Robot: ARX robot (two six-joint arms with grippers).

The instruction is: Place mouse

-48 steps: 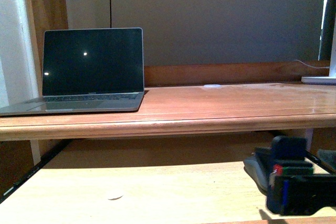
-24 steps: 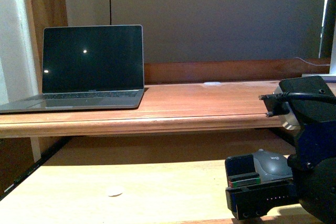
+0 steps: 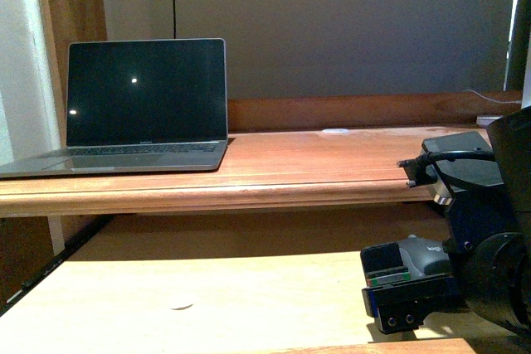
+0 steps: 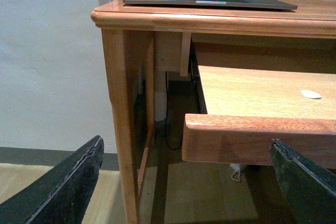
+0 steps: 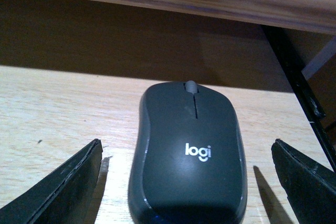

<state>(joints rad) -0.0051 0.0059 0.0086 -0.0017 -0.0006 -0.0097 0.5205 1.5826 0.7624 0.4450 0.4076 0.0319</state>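
Observation:
The mouse [image 5: 190,156] is dark grey with a white logo. It lies on the light wooden pull-out shelf [image 5: 58,108] under the desk top. My right gripper [image 5: 186,148] is open, with one finger on each side of the mouse and a gap to each. In the front view the mouse [image 3: 425,256] sits at the lower right, between the right gripper's fingers [image 3: 383,264]. My left gripper [image 4: 185,145] is open and empty, low at the desk's left end in front of the shelf edge [image 4: 252,140]. It is not in the front view.
An open laptop [image 3: 145,105] with a dark screen stands at the left on the upper desk top [image 3: 332,163]. A small white disc [image 3: 181,306] lies on the shelf and also shows in the left wrist view [image 4: 311,94]. A desk leg [image 4: 123,129] stands near the left gripper.
My right arm has risen within the front view and its open fingers have come around the mouse. The mouse has stayed on the shelf. The laptop has not moved.

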